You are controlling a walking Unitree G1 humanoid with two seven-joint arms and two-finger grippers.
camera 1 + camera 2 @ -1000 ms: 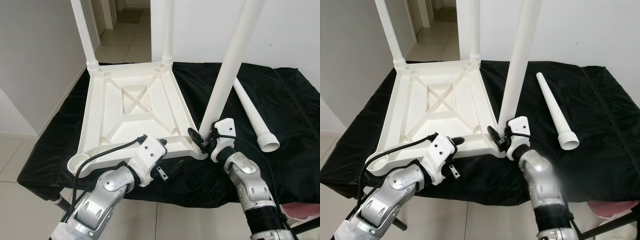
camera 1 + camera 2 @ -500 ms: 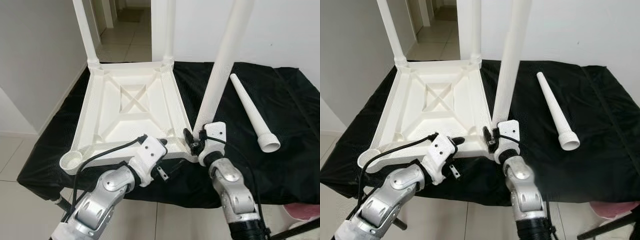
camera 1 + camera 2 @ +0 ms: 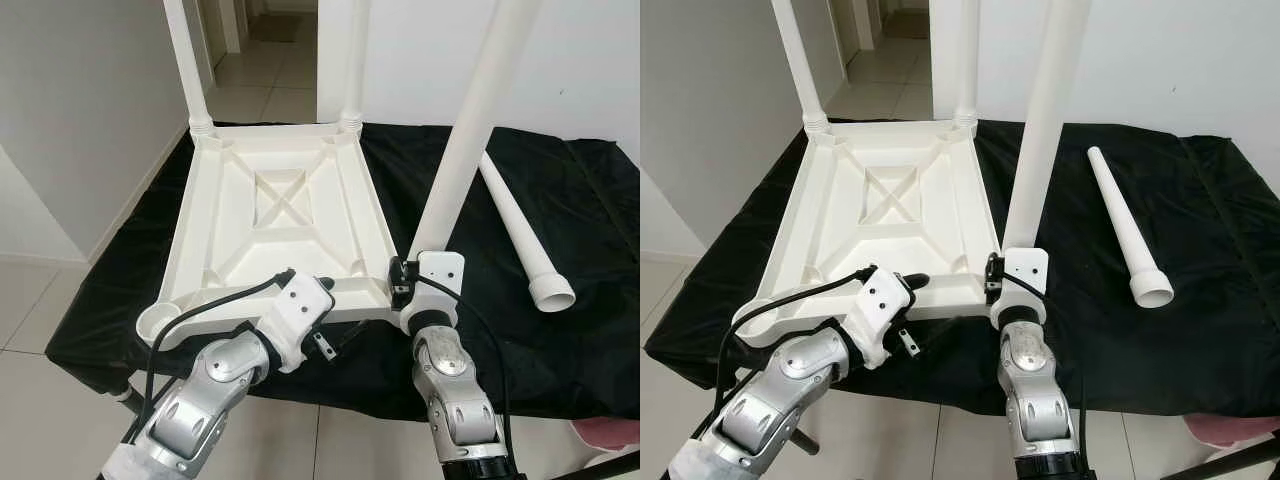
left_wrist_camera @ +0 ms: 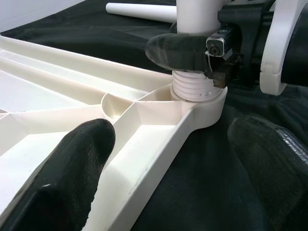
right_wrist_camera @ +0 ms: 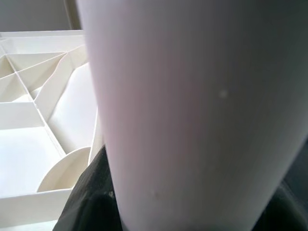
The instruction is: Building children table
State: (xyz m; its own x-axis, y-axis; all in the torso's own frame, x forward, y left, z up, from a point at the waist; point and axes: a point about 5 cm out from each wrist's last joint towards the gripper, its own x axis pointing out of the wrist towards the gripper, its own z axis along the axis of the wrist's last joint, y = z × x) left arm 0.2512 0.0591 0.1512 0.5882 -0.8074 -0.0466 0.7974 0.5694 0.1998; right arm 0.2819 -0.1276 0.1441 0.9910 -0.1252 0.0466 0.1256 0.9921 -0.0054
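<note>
Right gripper [image 4: 211, 50] pinched the leg [image 3: 470, 140] upright at the tabletop's [image 3: 280, 215] near-right socket [image 4: 199, 98] to seat its thread, while left gripper [image 4: 168, 159], fingers spread, straddled the near rim as a brace.

A black-draped table [image 3: 120, 290] carries an upturned white tabletop [image 3: 280, 225] toward its left edge and a loose white leg [image 3: 520, 235] near its right.
</note>
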